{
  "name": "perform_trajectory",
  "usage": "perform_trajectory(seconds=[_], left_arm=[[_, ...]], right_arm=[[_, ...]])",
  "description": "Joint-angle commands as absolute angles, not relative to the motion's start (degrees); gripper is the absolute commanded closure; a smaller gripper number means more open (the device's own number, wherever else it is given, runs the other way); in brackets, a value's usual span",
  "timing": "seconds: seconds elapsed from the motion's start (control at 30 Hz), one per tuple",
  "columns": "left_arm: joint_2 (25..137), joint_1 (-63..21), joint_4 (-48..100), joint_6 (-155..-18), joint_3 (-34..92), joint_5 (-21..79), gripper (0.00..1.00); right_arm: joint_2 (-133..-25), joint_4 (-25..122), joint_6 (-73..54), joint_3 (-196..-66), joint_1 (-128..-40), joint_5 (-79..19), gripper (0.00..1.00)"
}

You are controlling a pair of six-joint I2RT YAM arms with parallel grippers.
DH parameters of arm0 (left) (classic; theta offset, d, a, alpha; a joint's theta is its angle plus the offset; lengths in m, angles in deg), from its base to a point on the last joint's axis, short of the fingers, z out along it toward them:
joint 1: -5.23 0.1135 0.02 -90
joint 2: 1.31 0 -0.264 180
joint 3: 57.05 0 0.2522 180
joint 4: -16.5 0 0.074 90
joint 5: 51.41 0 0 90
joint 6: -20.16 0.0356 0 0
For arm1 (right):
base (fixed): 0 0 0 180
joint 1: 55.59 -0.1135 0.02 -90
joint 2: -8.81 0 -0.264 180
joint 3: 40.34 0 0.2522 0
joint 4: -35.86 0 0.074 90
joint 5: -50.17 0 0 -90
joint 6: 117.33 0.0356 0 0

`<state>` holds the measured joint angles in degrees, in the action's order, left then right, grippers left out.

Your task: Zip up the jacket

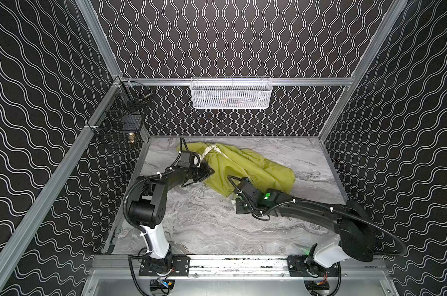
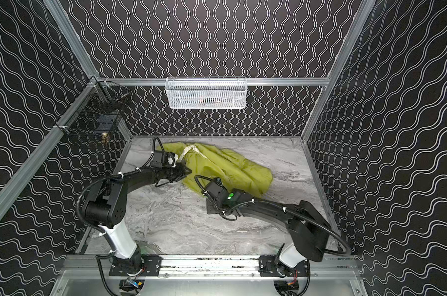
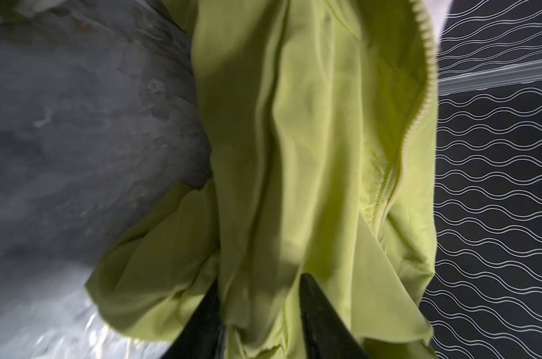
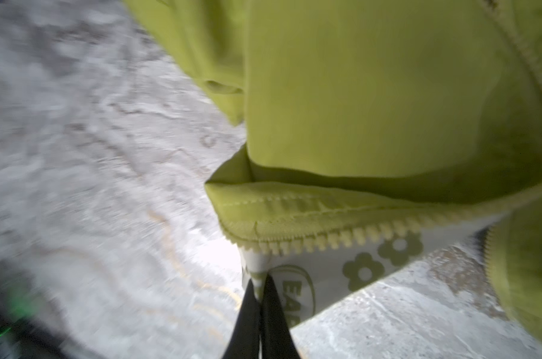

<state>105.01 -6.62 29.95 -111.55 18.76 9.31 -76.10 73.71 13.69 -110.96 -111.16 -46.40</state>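
Rail (image 1: 242, 266), marble table (image 1: 204, 225), jacket (image 1: 242, 166), wavy walls (image 1: 242, 38)

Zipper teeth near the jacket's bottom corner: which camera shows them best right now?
Right wrist view: the zipper teeth run close and distinct, beside where the right gripper pinches the jacket by its printed lining. The left wrist view shows another stretch, softer. In both top views only a pale edge shows.
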Motion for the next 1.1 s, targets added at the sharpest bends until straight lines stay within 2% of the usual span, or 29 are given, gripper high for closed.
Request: perform_trajectory(seconds=[0.0, 0.17, 0.37, 0.5, 0.7, 0.93, 1.07], left_arm=[[107.87, -6.63, 27.73, -111.9, 20.69, 9.15, 0.68], [111.59, -6.29, 30.52, -110.49, 24.39, 10.79, 0.75], [113.92, -5.58, 33.81, -108.89, 27.96, 11.48, 0.78], [115.48, -5.49, 36.0, -107.68, 30.41, 11.57, 0.79], [115.84, -4.66, 37.67, -106.87, 32.27, 11.95, 0.8], [117.7, -3.17, 40.97, -105.14, 36.49, 11.74, 0.8], [119.61, -2.76, 42.42, -104.38, 39.53, 11.64, 0.81]], right_arm=[[-70.62, 64.32, 12.31, -106.26, -108.9, -36.49, 1.0], [-60.09, 57.45, 12.81, -96.72, -102.1, -26.96, 1.0], [-52.47, 57.77, 14.77, -86.46, -91.51, -25.83, 1.0], [-55.1, 63.69, 14.42, -87.38, -86.13, -29.3, 1.0], [-63.04, 70.27, 13.89, -93.12, -83.08, -33.62, 1.0], [-63.97, 72.37, 12.19, -96.4, -78.75, -35.88, 1.0], [-63.03, 72.81, 11.13, -96.64, -77.01, -33.44, 1.0]])
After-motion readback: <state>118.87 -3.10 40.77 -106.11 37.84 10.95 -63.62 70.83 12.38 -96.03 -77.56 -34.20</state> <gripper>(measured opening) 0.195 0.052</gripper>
